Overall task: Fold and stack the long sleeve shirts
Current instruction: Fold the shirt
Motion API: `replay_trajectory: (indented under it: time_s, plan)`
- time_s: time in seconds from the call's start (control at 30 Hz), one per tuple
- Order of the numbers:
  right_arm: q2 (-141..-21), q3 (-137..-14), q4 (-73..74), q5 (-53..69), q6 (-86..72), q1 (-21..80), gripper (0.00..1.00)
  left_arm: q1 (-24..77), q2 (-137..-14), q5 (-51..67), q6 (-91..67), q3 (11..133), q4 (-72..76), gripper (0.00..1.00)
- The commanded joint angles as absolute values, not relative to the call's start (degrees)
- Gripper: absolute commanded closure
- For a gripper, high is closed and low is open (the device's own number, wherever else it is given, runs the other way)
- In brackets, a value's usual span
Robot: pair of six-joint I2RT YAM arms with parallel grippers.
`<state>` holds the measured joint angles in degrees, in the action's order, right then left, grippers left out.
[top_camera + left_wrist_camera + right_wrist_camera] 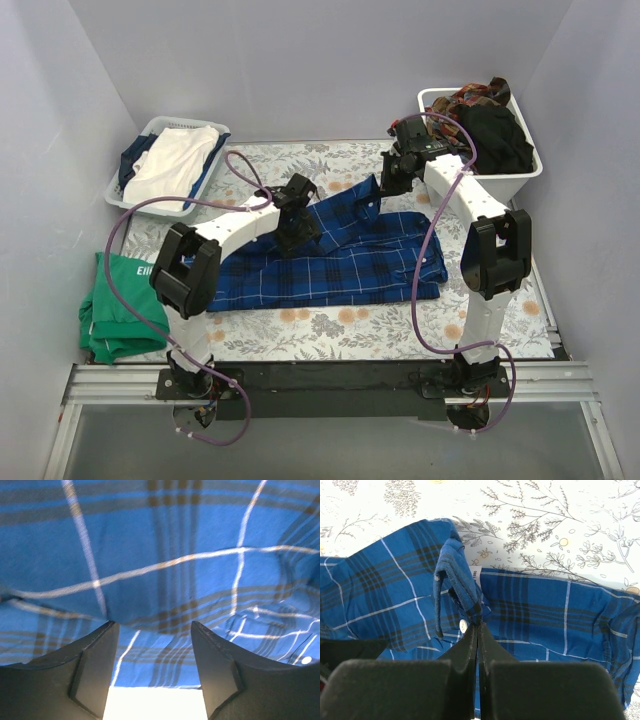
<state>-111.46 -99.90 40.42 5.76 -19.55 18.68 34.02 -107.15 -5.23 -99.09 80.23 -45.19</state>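
The bench (330,322) is the biggest thing here. A cloth with grey and orange flowers covers it. A blue checked shirt (330,265) with thin white lines lies across the middle of the bench. Most of it lies flat, but its far edge is pulled up off the bench a little.

The right arm (470,205) reaches from the near edge to that raised edge. The left arm (230,228) reaches in from the other side to the middle of the shirt.

A white basket (526,172) sits at the far right corner with dark clothes (500,135) piled in it. Another basket (185,123) sits at the far left corner with a white cloth (175,165) in it. A green top (120,305) lies bunched up at the near left edge, well apart from the blue shirt.

The right fingers (470,650) are pressed together and pinch the shirt by its collar (454,570). The cloth stands up in a fold from their tips. A small white button (463,626) sits just beside the pinch.

The left fingers (95,670) are apart, low over the blue shirt. Blue cloth fills the wrist view behind the gap. I cannot tell if their tips touch the shirt.
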Motion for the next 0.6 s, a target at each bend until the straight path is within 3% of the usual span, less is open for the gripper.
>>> replay_trajectory:
  time_s: [0.0, 0.1, 0.33, 0.57]
  plan:
    - [-109.42, -99.67, 39.11, 7.56, -19.78, 18.81, 0.99, 34.72, -109.95, -8.61, -100.55, 85.77, -45.97, 0.47]
    - [-108.99, -99.76, 39.20, 7.12, -19.25, 18.81, 0.99, 34.72, -110.74, -9.14, -100.46, 86.92, -45.88, 0.58]
    - [-107.67, -99.05, 39.20, 5.80, -18.37, 18.81, 0.99, 34.72, -109.87, -8.53, -99.67, 83.59, -46.40, 1.00]
    - [-106.09, -98.79, 39.90, 5.80, -18.72, 18.81, 0.99, 34.72, -106.44, -10.37, -98.88, 82.09, -48.69, 1.00]
